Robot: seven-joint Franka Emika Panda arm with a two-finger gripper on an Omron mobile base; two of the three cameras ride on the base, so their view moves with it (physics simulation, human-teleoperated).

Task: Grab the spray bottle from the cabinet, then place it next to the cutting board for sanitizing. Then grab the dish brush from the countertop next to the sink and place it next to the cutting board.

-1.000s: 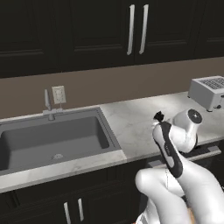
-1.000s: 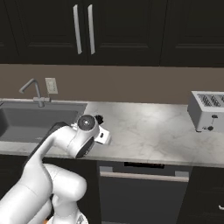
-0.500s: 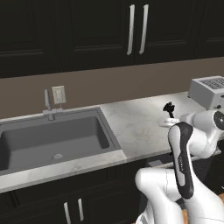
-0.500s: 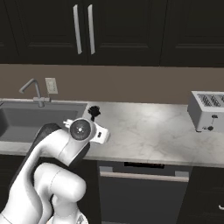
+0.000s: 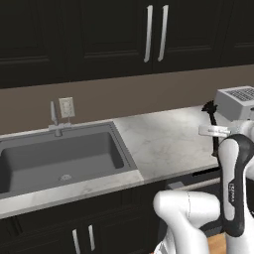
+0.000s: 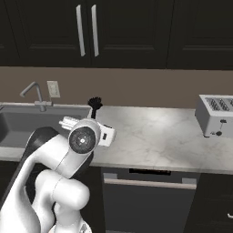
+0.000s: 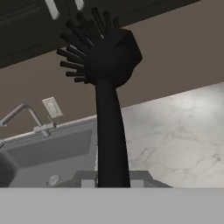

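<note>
One black dish brush (image 7: pixel 109 100) is held clenched in the tool (image 7: pixel 113 181), bristles up, and has been carried rightward above the marble surface (image 6: pixel 154 136), away from the sink (image 5: pixel 59 158), so delivery beside the cutting board appears underway.

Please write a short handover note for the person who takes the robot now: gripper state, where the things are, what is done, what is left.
Gripper: shut on the black dish brush with a long handle and bristled round head, lifted above the white marble countertop, head up.
Dark grey rectangular sink: to the robot's left, nothing in it.
Silver toaster: on the countertop to the right.
Done: brush picked up.
Left: carry the brush to the cutting board and set it beside it. The board and spray bottle are outside these views, so check the bottle's placement.
</note>
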